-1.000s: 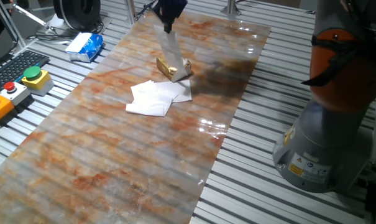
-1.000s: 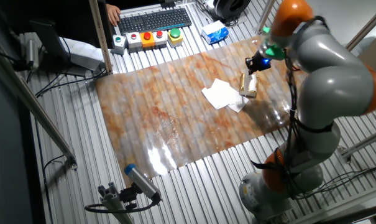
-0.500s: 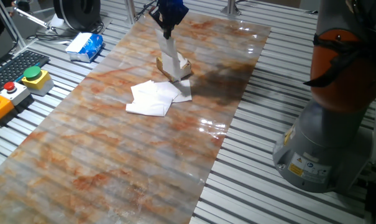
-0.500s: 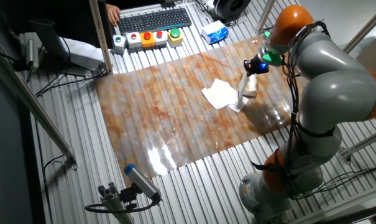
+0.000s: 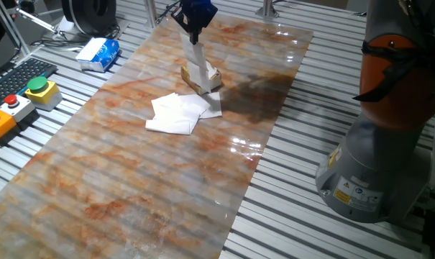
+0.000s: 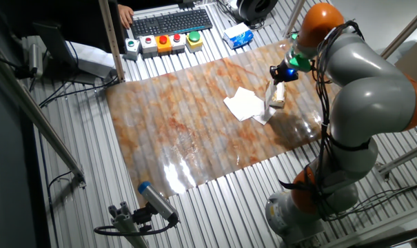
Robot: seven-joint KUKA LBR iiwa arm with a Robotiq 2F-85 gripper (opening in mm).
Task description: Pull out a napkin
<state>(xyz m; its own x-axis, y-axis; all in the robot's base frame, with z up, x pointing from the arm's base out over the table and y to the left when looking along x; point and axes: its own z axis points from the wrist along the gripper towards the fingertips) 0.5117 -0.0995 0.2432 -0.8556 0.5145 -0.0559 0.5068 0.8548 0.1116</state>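
Note:
A small tan cardboard box (image 5: 209,78) lies on the marbled mat; it also shows in the other fixed view (image 6: 279,101). My gripper (image 5: 194,33) hangs above the box, shut on the top of a white napkin (image 5: 198,63) that stretches down to the box. In the other fixed view the gripper (image 6: 278,74) holds the same napkin (image 6: 269,100) hanging beside the box. Several loose white napkins (image 5: 177,112) lie flat in front of the box, also seen in the other fixed view (image 6: 245,104).
A blue-and-white plastic packet (image 5: 98,54) lies at the mat's far left corner. A button box with green, red and orange buttons (image 5: 34,92) and a keyboard (image 6: 170,21) sit off the mat. My arm's base (image 5: 375,173) stands at the right.
The gripper has shifted slightly with the napkin, which now hangs straighter over the box. Little moved in the last half second.

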